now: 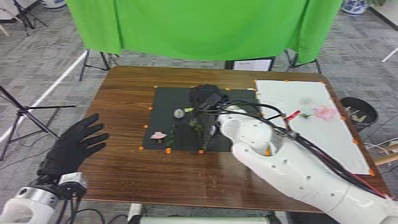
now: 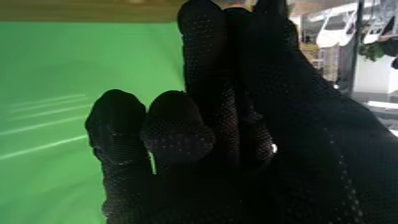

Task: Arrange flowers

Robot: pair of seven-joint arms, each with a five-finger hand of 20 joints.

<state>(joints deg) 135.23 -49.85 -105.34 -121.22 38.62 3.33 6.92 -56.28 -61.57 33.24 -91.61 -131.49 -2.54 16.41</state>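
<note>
My right hand [image 1: 207, 97] is over the upper part of the black mat [image 1: 185, 142] in the head view. On that mat, a small pink flower [image 1: 158, 135] lies near the lower left corner, and a small pale oval thing [image 1: 179, 113] is left of my hand. Green stems [image 1: 196, 126] are beside my right wrist. A larger pink flower [image 1: 325, 113] lies on the white sheet [image 1: 315, 145]. Black glove of my right hand [image 2: 209, 145] stands against green in the right wrist view; what it may hold is hidden. My left hand [image 1: 75, 144] is at the table's left edge, fingers spread.
The brown table [image 1: 124, 170] carries small orange markers around the mat and sheet. A green cloth [image 1: 204, 27] hangs beyond its far edge. A dark bin [image 1: 359, 111] stands off the right side, and a tripod [image 1: 34, 109] off the left.
</note>
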